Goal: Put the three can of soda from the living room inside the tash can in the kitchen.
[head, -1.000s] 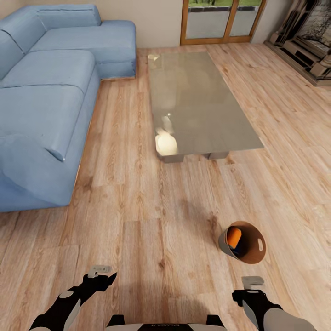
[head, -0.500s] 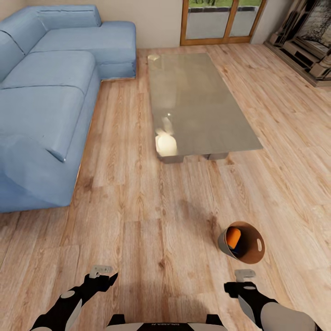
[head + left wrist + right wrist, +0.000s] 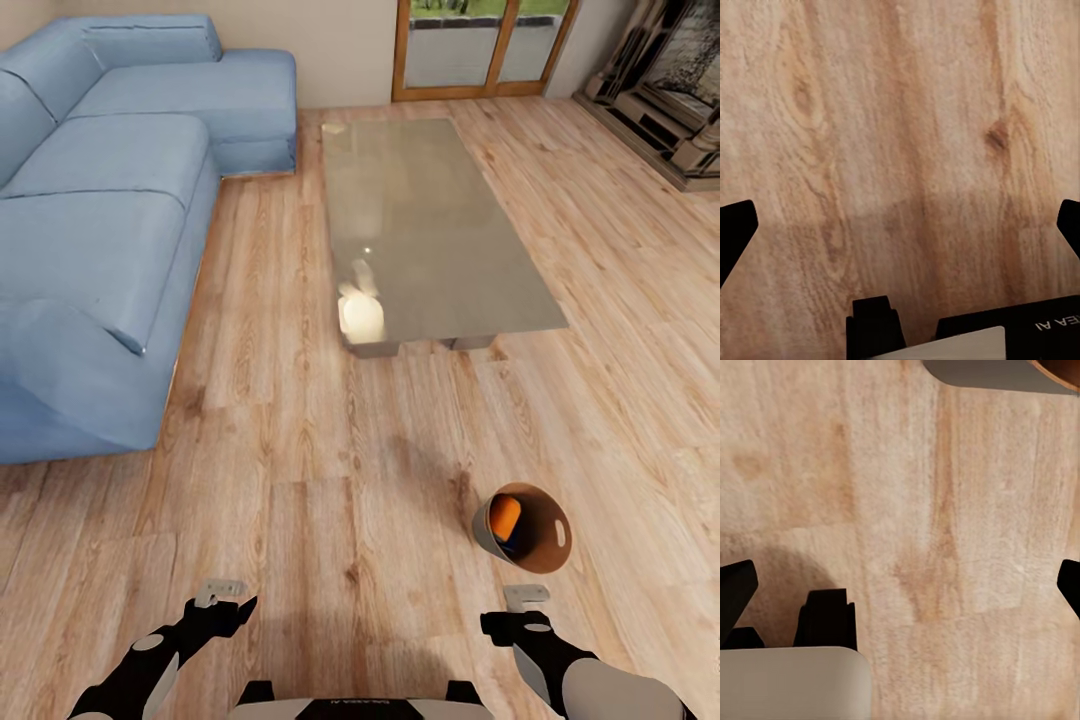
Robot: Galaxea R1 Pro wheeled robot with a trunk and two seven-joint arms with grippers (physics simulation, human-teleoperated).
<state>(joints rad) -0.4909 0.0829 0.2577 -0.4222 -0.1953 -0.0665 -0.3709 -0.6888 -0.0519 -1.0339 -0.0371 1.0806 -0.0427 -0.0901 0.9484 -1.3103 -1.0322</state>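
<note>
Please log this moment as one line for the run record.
room: living room | trash can on floor, orange can inside | left gripper open, empty | right gripper open, empty

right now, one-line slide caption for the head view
Trash can holding an orange soda can on the wood floor, ahead of the empty right gripper.

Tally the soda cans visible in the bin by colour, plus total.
Orange can: 1
Dark blue can: 1, only partly visible beneath the orange one
Total visible: 2, both inside the trash can on the floor; a third could be hidden deeper inside, cannot tell.
</note>
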